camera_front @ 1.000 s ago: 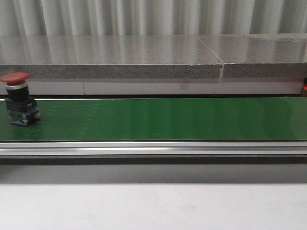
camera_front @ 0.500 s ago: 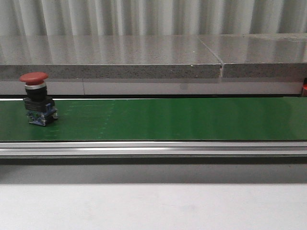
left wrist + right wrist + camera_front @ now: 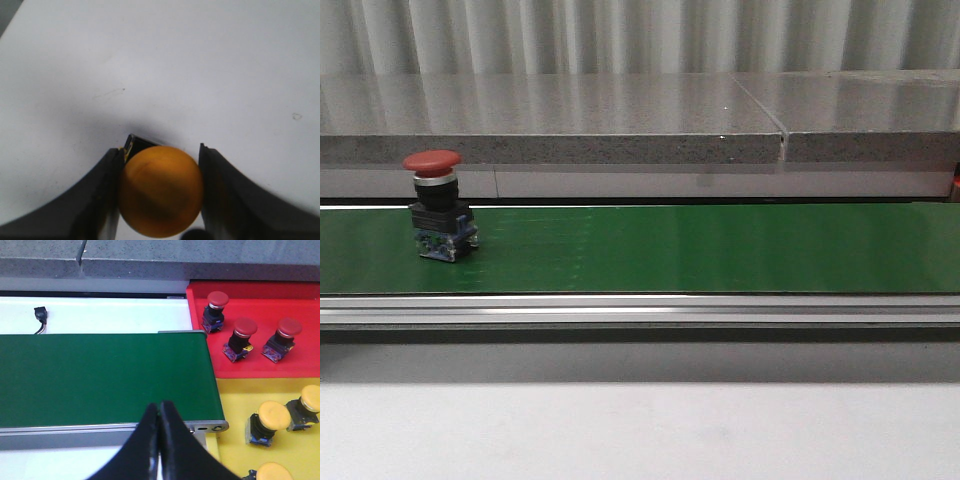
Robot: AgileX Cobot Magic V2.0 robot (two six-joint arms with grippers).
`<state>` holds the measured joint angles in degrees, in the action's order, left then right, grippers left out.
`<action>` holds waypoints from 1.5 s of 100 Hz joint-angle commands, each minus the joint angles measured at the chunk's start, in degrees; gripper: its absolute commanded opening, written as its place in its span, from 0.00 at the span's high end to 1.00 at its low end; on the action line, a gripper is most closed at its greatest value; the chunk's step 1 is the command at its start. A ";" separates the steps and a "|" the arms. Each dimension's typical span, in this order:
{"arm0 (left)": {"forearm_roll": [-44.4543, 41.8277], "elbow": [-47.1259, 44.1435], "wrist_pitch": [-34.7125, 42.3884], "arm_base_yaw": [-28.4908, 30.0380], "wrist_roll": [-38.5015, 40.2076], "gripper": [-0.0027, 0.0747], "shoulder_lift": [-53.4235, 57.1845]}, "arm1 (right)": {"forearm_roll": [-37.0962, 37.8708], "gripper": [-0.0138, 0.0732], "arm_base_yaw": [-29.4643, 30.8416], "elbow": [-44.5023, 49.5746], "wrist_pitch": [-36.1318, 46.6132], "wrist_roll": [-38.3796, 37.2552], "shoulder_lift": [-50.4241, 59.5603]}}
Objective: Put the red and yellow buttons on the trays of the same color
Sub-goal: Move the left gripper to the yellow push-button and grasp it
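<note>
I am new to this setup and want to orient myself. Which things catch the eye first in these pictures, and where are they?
A red mushroom-head push button stands upright near the left end of the long green conveyor belt. The left gripper is closed on a round yellow button cap above a white table surface. Beyond the belt's end, a red plastic tray holds three red buttons, and a yellow tray beside it holds yellow ones.

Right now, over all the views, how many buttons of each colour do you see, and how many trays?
Red buttons: 4, one on the green belt, three on the red tray
Yellow buttons: 4, one in the left gripper, three on the yellow tray
Trays: 2
Total: 10
</note>
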<state>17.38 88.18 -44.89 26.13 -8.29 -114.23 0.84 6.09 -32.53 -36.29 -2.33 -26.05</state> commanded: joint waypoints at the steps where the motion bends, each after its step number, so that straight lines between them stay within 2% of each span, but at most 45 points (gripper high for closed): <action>1: 2.25 1.99 0.38 0.21 0.40 0.88 7.78 | 0.28 0.98 -0.12 -1.48 4.11 0.63 -0.23; 30: 2.36 1.13 -6.19 -3.53 0.40 0.89 21.46 | 0.28 0.98 -0.12 -1.48 4.06 0.63 -0.23; 63: 2.36 -12.04 -3.23 -11.56 -0.22 0.89 31.35 | 0.28 0.98 -0.12 -1.48 4.06 0.63 -0.23; 101: 2.13 -23.63 4.25 -16.12 -0.22 0.89 31.79 | 0.28 0.98 -0.12 -1.48 4.05 0.63 -0.23; 142: 2.24 -24.95 4.92 -16.12 -0.22 0.88 29.52 | 0.28 0.98 -0.12 -1.48 4.05 0.63 -0.23; 150: 2.37 -24.95 4.68 -16.12 -0.22 0.86 29.02 | 0.28 0.98 -0.12 -1.48 4.05 0.63 -0.23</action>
<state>18.13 61.69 -42.28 10.47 -8.47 -86.50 0.84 6.09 -32.53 -36.29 -2.33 -26.05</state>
